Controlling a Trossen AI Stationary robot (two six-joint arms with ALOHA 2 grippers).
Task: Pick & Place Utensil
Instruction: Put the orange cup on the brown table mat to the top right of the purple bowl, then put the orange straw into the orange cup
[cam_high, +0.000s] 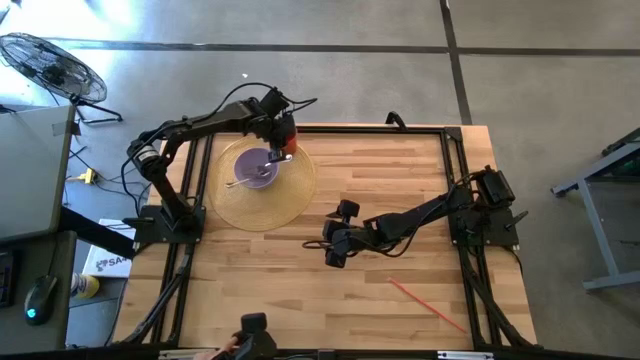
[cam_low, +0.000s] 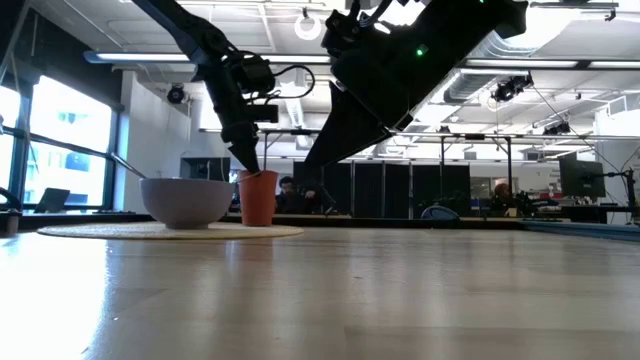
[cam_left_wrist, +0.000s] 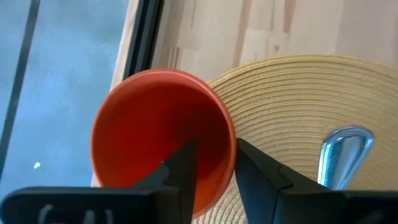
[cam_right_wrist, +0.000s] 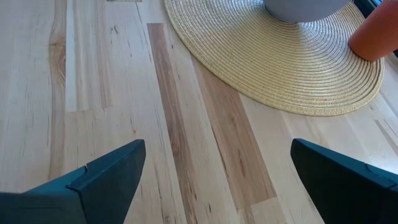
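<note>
In the high view's upper left, the left gripper (cam_left_wrist: 211, 165) is opening around the orange cup's (cam_left_wrist: 158, 134) rim, at the placemat's (cam_high: 290, 195) edge. A spoon (cam_high: 262, 168) rests in the bowl (cam_high: 255, 170). At centre, the right gripper (cam_high: 338, 233) hovers with fingers apart.

Spoon (cam_left_wrist: 344, 155) (handle cut off).

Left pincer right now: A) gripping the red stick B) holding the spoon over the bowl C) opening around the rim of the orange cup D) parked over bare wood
C: in the left wrist view the left pincer has one finger inside and one outside the orange cup wall, and the high view puts it at the cup on the woven placemat, beside the bowl.
</note>
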